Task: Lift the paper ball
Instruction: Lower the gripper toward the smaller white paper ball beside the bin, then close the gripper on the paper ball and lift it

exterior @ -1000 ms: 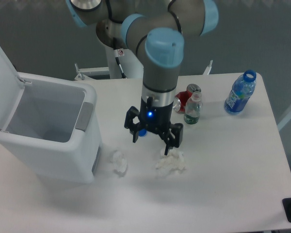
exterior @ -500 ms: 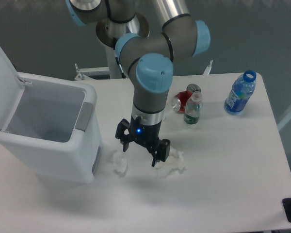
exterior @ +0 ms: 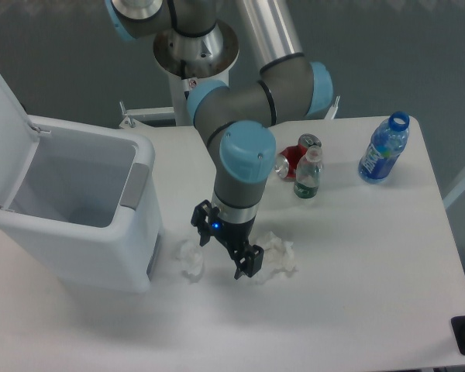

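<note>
Just paper ball (exterior: 190,260) left of pincer (exterior: 224,248).

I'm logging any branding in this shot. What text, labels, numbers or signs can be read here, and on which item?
No text is readable.
Blue bottle: its label is too blurred to read.
Small green-labelled bottle: print too small.
Red can: markings illegible.
Sticker on the robot base: a small red-and-white sign, too small to read.
White bin, both paper wads: no lettering visible.
</note>
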Tool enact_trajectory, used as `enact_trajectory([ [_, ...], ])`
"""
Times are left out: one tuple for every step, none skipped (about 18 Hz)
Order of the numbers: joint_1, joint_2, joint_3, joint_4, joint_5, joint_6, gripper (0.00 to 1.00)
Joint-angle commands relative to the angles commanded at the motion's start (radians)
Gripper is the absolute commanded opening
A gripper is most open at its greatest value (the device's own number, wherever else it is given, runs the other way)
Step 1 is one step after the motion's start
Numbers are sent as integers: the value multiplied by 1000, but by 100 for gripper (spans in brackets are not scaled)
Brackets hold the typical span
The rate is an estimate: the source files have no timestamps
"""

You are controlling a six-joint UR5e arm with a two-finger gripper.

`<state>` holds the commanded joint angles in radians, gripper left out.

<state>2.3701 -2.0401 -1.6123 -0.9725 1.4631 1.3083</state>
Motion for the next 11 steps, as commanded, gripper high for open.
enact_trajectory([
  [-8,-6,5,-2,14,11,100],
  [-11,-8,3,-2,17,12,100],
  [-15,-11,2,-2,17,12,100],
  [-23,-14,2,-2,17,12,100],
  [-28,-20,0,-2,19,12,100],
  [-29,-28,0,-2,19,14,100],
  [-31,-29,-5,-2,20,13,100],
  [-37,-29,-8,-2,20,14,100],
  [-51,-31,-9,-2,20,14,100],
  [-54,-37,-9,-2,20,14,100],
  [-54,-41,-9,-2,26,14,100],
])
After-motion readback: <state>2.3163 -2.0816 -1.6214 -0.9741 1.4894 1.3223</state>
